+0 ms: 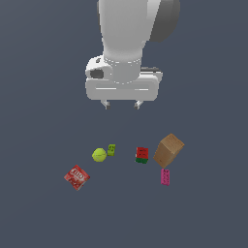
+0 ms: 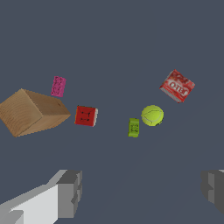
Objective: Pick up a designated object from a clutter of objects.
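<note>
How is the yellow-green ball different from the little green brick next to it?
The ball is round; the green brick is a flat-sided block. The ball is yellower and looks bigger; the brick is a deeper green and smaller. The brick has dark marks on its face; the ball shows only a faint seam. Both rest on the dark floor, close together.

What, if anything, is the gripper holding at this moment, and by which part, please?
Nothing: the gripper hangs open above the surface, its fingers apart, while the round yellow-green ball lies untouched below.
</note>
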Motion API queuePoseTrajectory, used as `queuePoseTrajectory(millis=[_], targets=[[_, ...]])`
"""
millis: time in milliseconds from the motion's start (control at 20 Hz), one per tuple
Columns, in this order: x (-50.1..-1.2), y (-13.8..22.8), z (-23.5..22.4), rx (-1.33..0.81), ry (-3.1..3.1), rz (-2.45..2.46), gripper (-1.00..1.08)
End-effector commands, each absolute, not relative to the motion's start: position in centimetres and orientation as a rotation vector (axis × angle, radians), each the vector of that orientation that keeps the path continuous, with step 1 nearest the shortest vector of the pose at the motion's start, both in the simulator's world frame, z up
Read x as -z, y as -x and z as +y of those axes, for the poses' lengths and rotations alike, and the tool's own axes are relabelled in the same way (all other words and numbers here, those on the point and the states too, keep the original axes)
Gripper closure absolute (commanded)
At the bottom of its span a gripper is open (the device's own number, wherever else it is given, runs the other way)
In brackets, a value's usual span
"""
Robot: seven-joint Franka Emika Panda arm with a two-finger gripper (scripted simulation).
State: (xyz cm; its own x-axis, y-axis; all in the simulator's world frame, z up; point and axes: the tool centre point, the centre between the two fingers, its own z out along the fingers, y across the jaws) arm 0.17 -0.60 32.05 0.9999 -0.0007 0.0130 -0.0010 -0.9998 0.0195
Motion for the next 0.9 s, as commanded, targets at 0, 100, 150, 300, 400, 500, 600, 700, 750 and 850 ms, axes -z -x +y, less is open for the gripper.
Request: queuePoseTrajectory(millis=[0,100,150,300,400,500,600,700,750,850], targets=[[-32.0,-0.2,-0.6,-0.020,-3.122,-0.001,-0.92],[-32.2,-0.2,-0.7,-0.024,-3.123,-0.001,-0.92],[-32.5,-0.3,-0.7,-0.029,-3.124,0.000,-0.92],[-33.7,-0.5,-1.1,-0.051,-3.129,0.004,-0.92],[-34.2,-0.6,-1.3,-0.060,-3.131,0.005,-0.92],[-34.3,-0.6,-1.3,-0.062,-3.132,0.005,-0.92],[-34.1,-0.6,-1.3,-0.060,-3.131,0.006,-0.92],[-33.9,-0.7,-1.4,-0.060,-3.132,0.010,-0.92],[-33.7,-0.8,-1.5,-0.059,-3.132,0.014,-0.92],[-33.2,-1.0,-1.7,-0.058,-3.132,0.026,-0.92]])
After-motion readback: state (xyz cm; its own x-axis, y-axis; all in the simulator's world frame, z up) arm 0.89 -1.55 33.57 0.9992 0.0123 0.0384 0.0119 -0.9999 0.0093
